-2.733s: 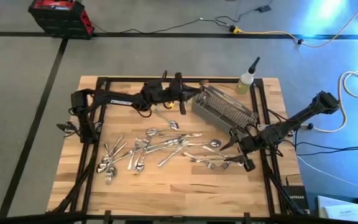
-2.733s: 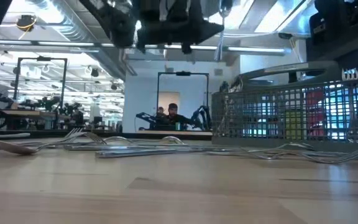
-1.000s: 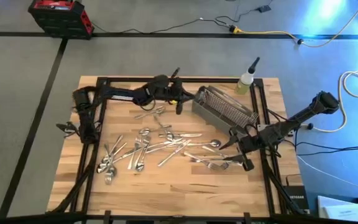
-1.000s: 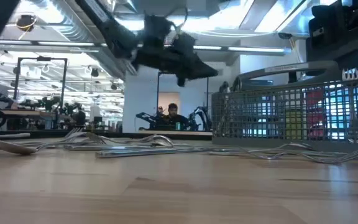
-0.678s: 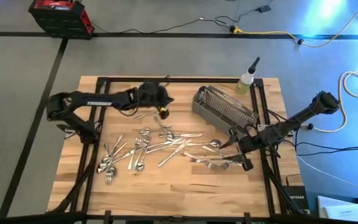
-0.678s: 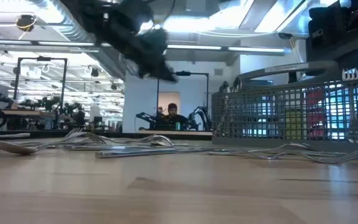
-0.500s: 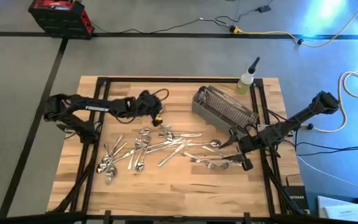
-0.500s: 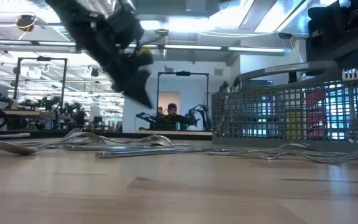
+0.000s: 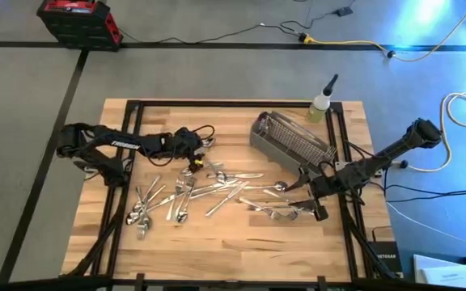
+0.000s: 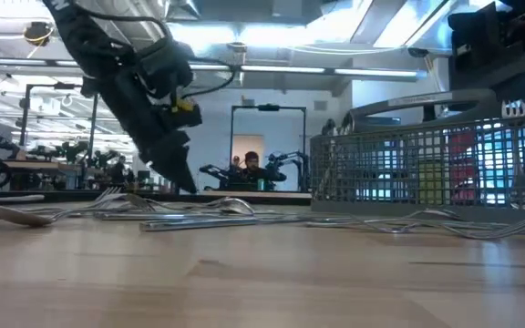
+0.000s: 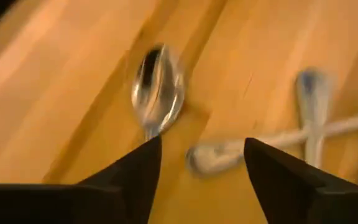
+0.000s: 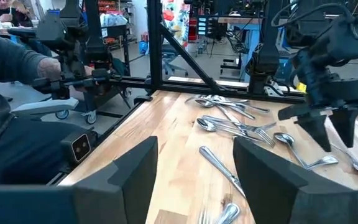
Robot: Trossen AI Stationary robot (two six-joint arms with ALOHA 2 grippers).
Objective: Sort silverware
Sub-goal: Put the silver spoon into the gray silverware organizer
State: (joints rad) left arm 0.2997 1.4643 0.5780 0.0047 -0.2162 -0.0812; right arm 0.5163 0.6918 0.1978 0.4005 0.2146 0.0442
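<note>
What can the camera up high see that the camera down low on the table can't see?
Only the high camera shows the squeeze bottle, the red toolbox on the floor, the right tool waiting open by the table's right edge, and the whole spread of forks and spoons.

Only the low camera shows the room behind the table, with a person sitting far off.

Both show the left tool, open, low over the forks and spoons, the gray wire basket, and the wooden table.

White lettering is showing on the left arm [image 9: 124, 145] at centre-left of the high view, seemingly reading "TROSSEN"; "NETGEAR" is legible on the dark box at lower right.
</note>
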